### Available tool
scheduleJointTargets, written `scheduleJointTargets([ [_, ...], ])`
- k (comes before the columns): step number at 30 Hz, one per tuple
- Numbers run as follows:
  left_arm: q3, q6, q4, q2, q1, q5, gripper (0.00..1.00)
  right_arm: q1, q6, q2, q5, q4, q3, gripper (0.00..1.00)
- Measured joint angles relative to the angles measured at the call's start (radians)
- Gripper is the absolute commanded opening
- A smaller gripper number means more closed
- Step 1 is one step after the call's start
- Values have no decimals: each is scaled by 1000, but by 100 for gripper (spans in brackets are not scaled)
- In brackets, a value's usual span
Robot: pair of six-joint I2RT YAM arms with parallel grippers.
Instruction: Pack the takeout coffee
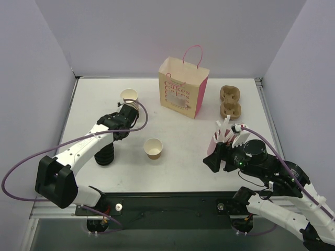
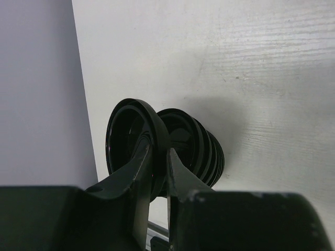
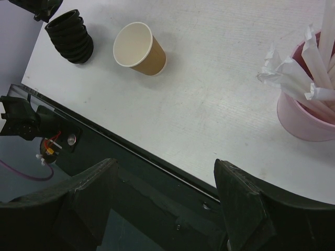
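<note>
Step in hand (judged): take one black lid off the stack to cap the cup, ahead of bagging

Left fingers (image 2: 137, 180): closed on the rim of a single black lid (image 2: 131, 138), one finger inside the rim, one outside. The lid is tilted, peeled back from the stack of black lids (image 2: 201, 151) just beyond the fingertips. Cannot tell whether it is wholly free of the stack

Right fingers (image 3: 89, 196): spread wide, nothing between them, hanging over the near edge of the tabletop (image 3: 209, 94)

Takeout coffee: the paper cup (image 1: 153, 148) stands upright and open, no lid on it. It is off to the right of the left fingers and apart from them; from the right fingers it is ahead and to the left. The paper bag (image 1: 183, 91) stands upright well beyond both pairs of fingers

Doing it well (judgement):
- draw the lid squarely away from the stack so a second one does not cling
- the thin-rim pinch may let the lid pivot, so go slowly
- level the lid over the cup mouth and centre it before pressing
- the light cup may slide or tip; the right fingers could steady its wall
</note>
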Motion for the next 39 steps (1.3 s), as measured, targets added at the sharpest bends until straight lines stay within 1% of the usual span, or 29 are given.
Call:
scheduleJointTargets([
  [4, 77, -23, -38, 5, -6, 18, 0, 0, 0, 16, 0, 6, 9, 75],
  [7, 157, -42, -49, -5, -10, 90, 0, 0, 0, 22, 0, 21, 14, 75],
  [10, 213, -68, -38, -47, -10, 223, 0, 0, 0, 31, -1, 66, 27, 74],
  [13, 216, -110, 17, -145, -11, 436, 0, 0, 9, 58, 8, 131, 50, 74],
  [15, 166, -163, 118, -240, -11, 586, 0, 1, 34, 90, 27, 175, 69, 73],
  [16, 116, -205, 190, -303, -11, 671, 0, 3, 53, 110, 38, 196, 79, 73],
  [18, 14, -287, 322, -414, -11, 786, 0, 3, 106, 152, 64, 237, 97, 71],
  [21, -187, -444, 584, -572, -11, 929, 0, 5, 205, 211, 100, 302, 105, 70],
  [23, -303, -538, 748, -636, -10, 981, 0, 5, 270, 240, 107, 370, 87, 68],
  [26, -426, -660, 950, -681, -10, 1020, 0, 15, 367, 266, 105, 525, -3, 66],
  [29, -509, -757, 1115, -699, -8, 1036, 0, 41, 446, 296, 103, 653, -95, 66],
  [31, -548, -813, 1221, -705, -8, 1042, 0, 72, 477, 339, 105, 711, -113, 66],
  [34, -577, -862, 1328, -708, -8, 1042, 0, 118, 505, 400, 105, 785, -113, 61],
  [38, -603, -905, 1431, -714, -8, 1043, 0, 156, 535, 451, 108, 845, -113, 48],
  [39, -608, -910, 1448, -715, -8, 1042, 0, 162, 541, 459, 113, 856, -112, 47],
])
